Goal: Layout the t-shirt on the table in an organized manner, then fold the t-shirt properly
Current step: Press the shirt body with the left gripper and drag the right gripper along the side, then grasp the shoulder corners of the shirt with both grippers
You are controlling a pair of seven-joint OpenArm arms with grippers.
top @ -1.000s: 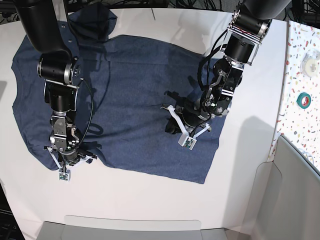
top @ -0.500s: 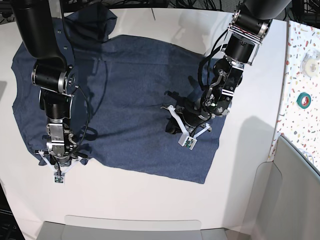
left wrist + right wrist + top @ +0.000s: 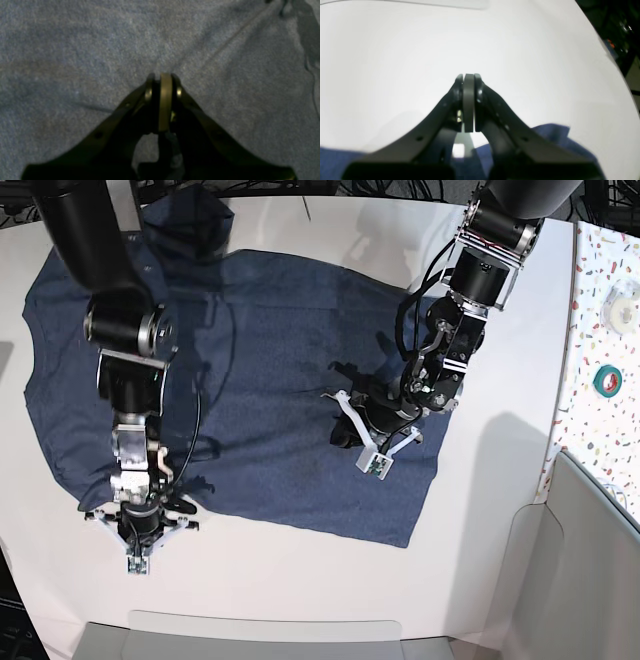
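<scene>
One t-shirt (image 3: 270, 350) spread flat, white table (image 3: 300, 580)

Dark heathered navy-blue cotton t-shirt (image 3: 270, 370) spread on large matte white table (image 3: 300, 580), covering rear and middle. Right gripper (image 3: 137, 548) at shirt's front-left hem, over bare table just beyond edge. Left gripper (image 3: 362, 442) on shirt's right part. Narrow white speckled strip (image 3: 600, 330) beside table's right edge; teal tape roll (image 3: 607, 379) on it.

no words or numbers can be read anywhere, not even on the shirt (image 3: 280, 350).
</scene>
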